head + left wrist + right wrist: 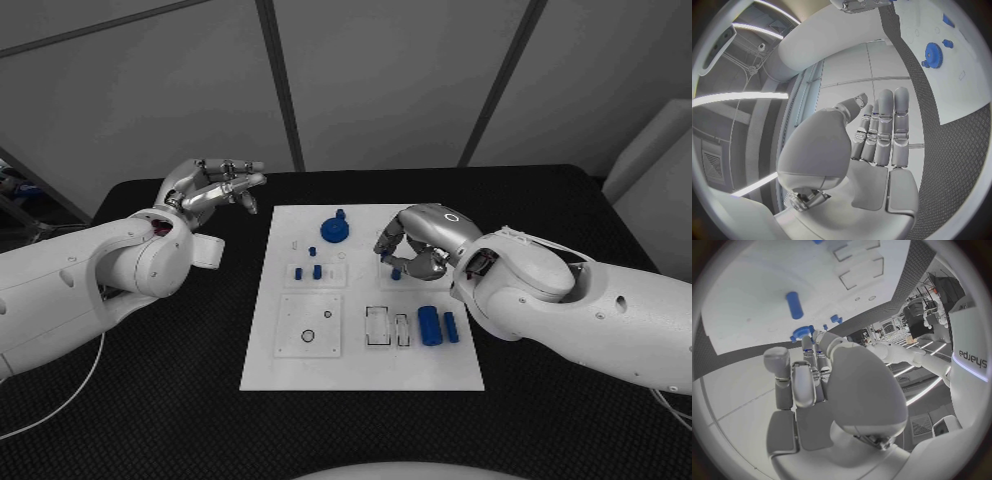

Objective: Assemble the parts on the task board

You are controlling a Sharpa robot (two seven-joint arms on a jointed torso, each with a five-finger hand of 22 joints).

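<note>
Right hand (410, 246): over the task board's (361, 375) right half, fingers curled in; whether they pinch a part, cannot tell.
Blue cylinders (430, 326): lying on the board just beside the right forearm.
Blue gear (335, 228): at the board's far end.
Left hand (214, 186): above the black surface (173, 400), left of the board, fingers apart, holding nothing.

Black table (173, 400) before pale grey wall panels (389, 80) with dark seams

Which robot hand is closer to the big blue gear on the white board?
The right robot hand, hovering over the board just beside the gear. The left robot hand is off the board, above the black table.
</note>
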